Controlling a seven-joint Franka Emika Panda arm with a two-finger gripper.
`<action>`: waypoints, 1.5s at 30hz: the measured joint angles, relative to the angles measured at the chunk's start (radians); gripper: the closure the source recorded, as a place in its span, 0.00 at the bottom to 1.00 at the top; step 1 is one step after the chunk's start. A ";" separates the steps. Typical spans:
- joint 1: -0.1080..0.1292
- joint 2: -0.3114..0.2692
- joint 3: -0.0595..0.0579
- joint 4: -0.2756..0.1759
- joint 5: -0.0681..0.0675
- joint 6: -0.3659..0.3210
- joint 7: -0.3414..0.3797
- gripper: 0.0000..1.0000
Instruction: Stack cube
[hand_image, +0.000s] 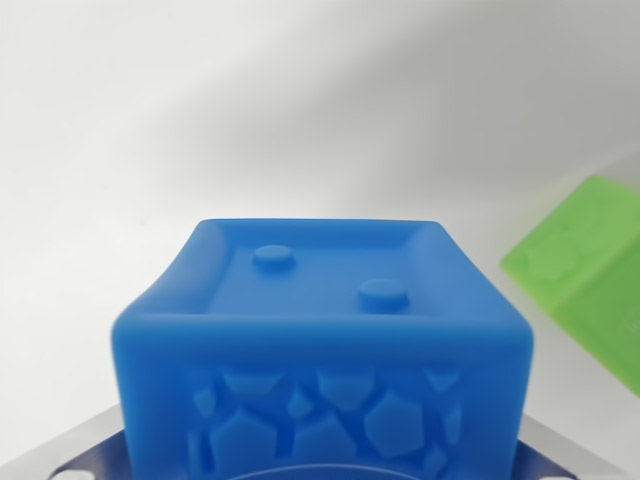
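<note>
A blue cube (322, 350) fills the lower middle of the wrist view, very close to the camera. Its upper face has a raised rim and two round studs, and its near face carries embossed polygon shapes. Grey metal parts of my gripper (320, 455) show at the bottom corners on either side of the cube, which sits between them as if held. The fingertips themselves are hidden behind it. A green cube (585, 262) lies on the white surface at the wrist view's right edge, partly cut off by the frame.
A plain white table surface (250, 110) stretches behind the blue cube, with soft shadows across it.
</note>
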 joint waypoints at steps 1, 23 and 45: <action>0.000 -0.009 0.000 0.000 -0.002 -0.009 0.001 1.00; -0.015 -0.094 -0.014 -0.012 -0.018 -0.090 -0.109 1.00; -0.041 -0.113 -0.041 -0.040 -0.022 -0.082 -0.361 1.00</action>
